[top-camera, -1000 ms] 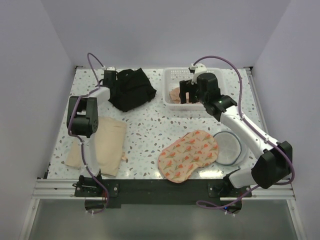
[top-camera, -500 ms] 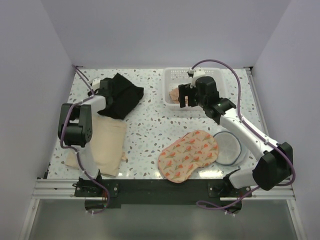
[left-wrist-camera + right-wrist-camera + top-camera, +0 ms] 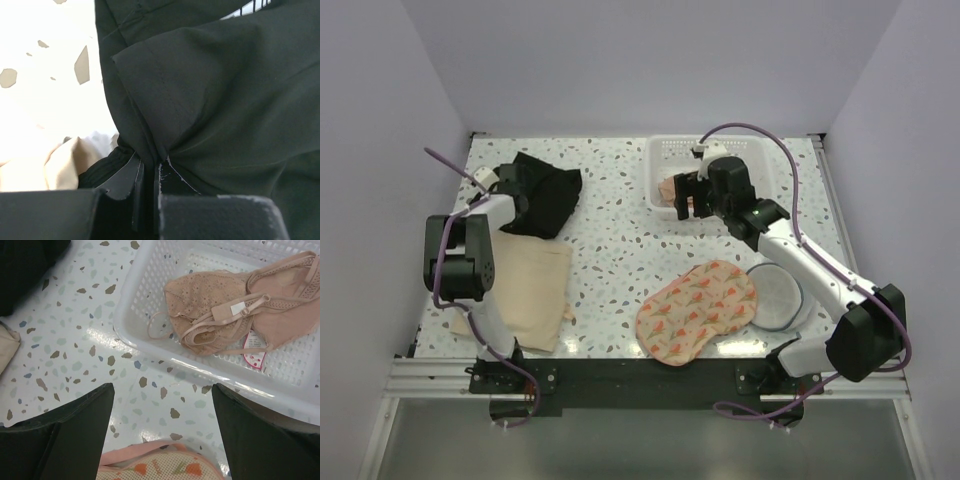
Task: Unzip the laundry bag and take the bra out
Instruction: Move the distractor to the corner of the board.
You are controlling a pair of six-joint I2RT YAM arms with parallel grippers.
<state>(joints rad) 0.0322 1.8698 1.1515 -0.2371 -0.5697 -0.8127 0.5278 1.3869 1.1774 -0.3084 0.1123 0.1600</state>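
Left gripper (image 3: 148,170), at the far left of the speckled white table (image 3: 620,240), is pinched tight on a fold of a crumpled black fabric garment (image 3: 548,192). Right gripper (image 3: 161,390) hangs with its jaws spread wide and empty above the near edge of a white plastic lattice basket (image 3: 142,295). A beige lace bra (image 3: 225,310) lies inside that basket. A peach floral mesh laundry bag (image 3: 698,308) lies flat near the front, between a cream cloth (image 3: 530,285) and a round white mesh pouch (image 3: 775,295).

Bright even light, left-wrist view seemingly overexposed
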